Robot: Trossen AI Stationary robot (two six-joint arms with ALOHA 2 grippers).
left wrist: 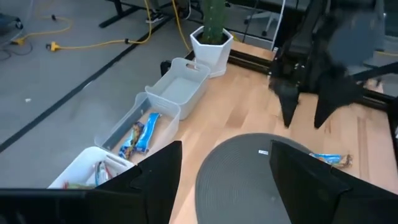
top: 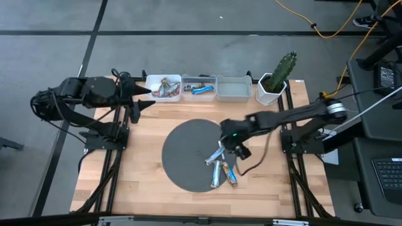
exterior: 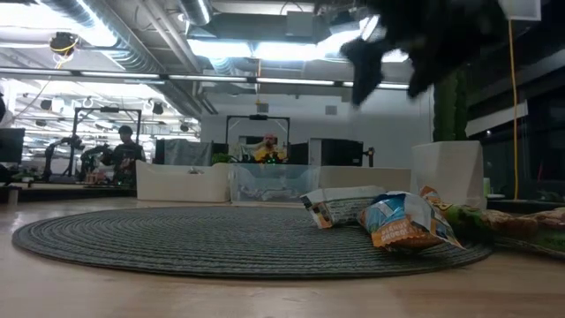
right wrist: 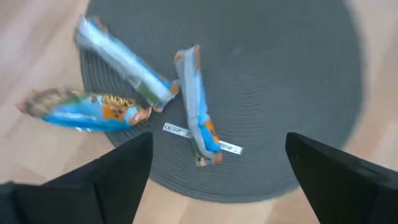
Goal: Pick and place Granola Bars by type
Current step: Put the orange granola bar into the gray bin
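Left gripper (top: 146,99): parked at the table's 10 o'clock corner, beside the bins; fingers spread, nothing held.

Left bin (top: 163,88): at 11 o'clock on the back edge. Holds several red-brown and silver bars (top: 166,88); sorted, by the look of it.

Middle bin (top: 199,87): at 12 o'clock. Holds blue bars (top: 201,90), with what seems a darker one behind.

Right bin (top: 233,88): about 1 o'clock, with nothing visible inside.

Cactus pot (top: 271,88): at 2 o'clock, not part of the job.

Round grey mat (top: 188,154): table centre.

Unsorted bars: three at the mat's 4 to 5 o'clock edge, namely a silver-green bar (right wrist: 124,62), a blue bar (right wrist: 198,102) lying on the mat, and a second blue bar (right wrist: 87,112) overhanging the wood. A thin white strip (right wrist: 177,130) lies under them.

Right gripper (top: 233,145): moving quickly, well above the table near this cluster, fingers parted, carrying nothing.

Progress, as judged: well past half; three bars remain to pick and bin.
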